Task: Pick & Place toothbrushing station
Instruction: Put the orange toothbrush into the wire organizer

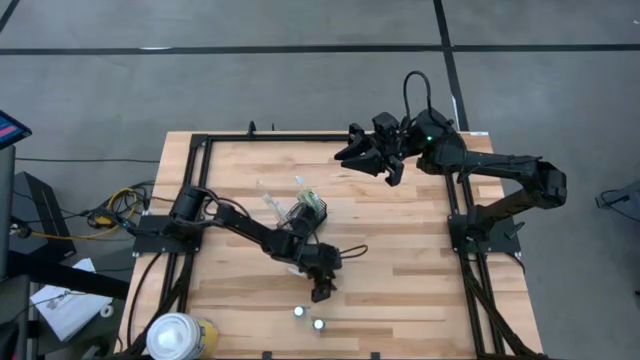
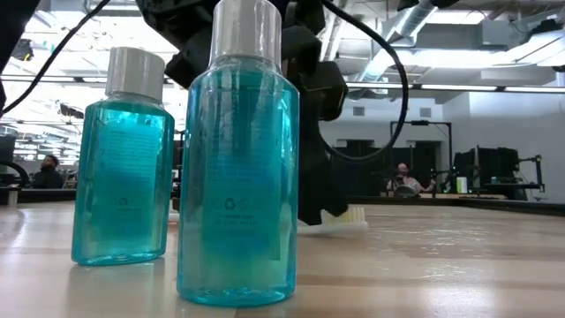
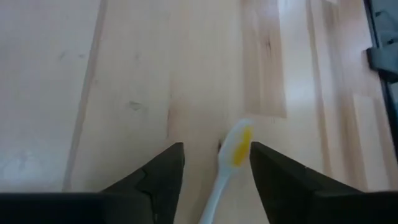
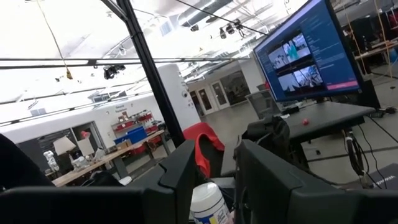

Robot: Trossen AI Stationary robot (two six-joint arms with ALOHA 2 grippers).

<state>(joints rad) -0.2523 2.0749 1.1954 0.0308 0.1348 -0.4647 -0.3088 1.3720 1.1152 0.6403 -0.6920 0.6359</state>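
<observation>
Jaws: left gripper [image 3: 214, 171] spread | toothbrush [image 3: 231, 160]: white (yellow bristles) between

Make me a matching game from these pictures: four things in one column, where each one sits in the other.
Things:
1. toothbrush
2. mesh holder
3. round container
4. blue bottles

Places:
A. near the table's middle, with brushes sticking out
B. lying between the left gripper's open fingers
C. upright, right in front of the low camera
D. at a table corner on the left arm's side

Pairs: 1-B, 2-A, 3-D, 4-C
</observation>
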